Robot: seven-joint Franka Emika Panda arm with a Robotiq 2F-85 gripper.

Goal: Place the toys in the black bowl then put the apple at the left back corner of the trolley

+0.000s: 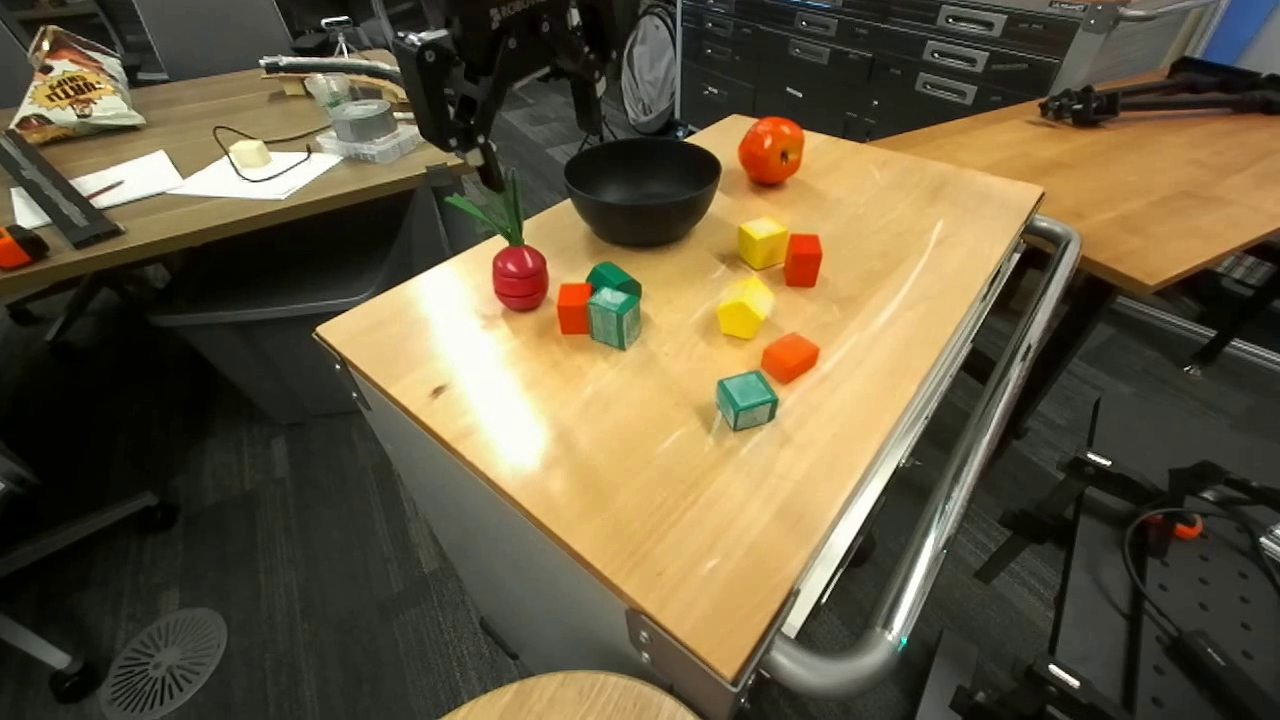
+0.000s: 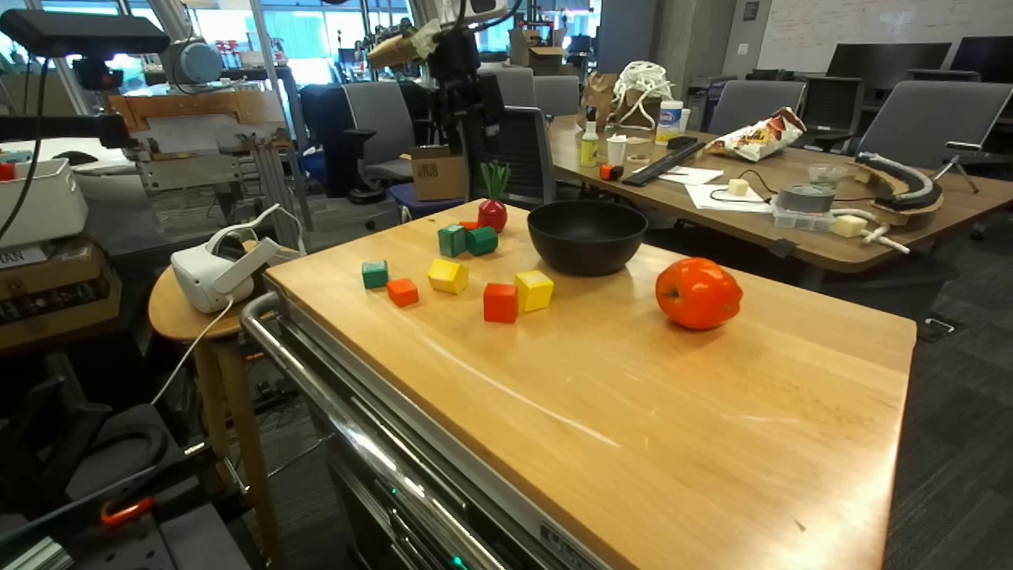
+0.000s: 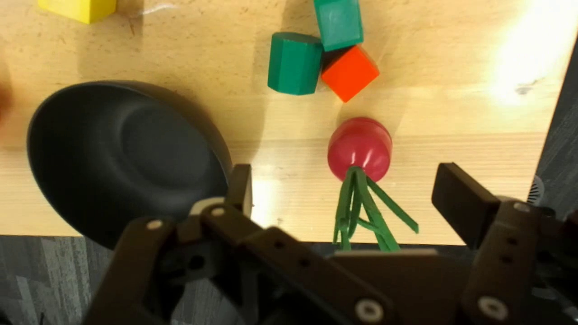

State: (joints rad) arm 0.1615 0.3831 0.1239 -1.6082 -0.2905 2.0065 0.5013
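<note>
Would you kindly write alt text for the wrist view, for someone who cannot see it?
An open gripper frames the leaves of a red toy radish on a wooden trolley. A black bowl sits at picture left; two green blocks and an orange block cluster near the top.

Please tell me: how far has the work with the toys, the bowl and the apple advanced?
Done: apparently nothing; in the wrist view no toy shows in the black bowl. In hand: nothing gripped; the gripper hangs open above the radish toy. Still to do: that toy and eight blocks, all on the trolley, into the bowl; then the apple, standing away from every corner.
</note>
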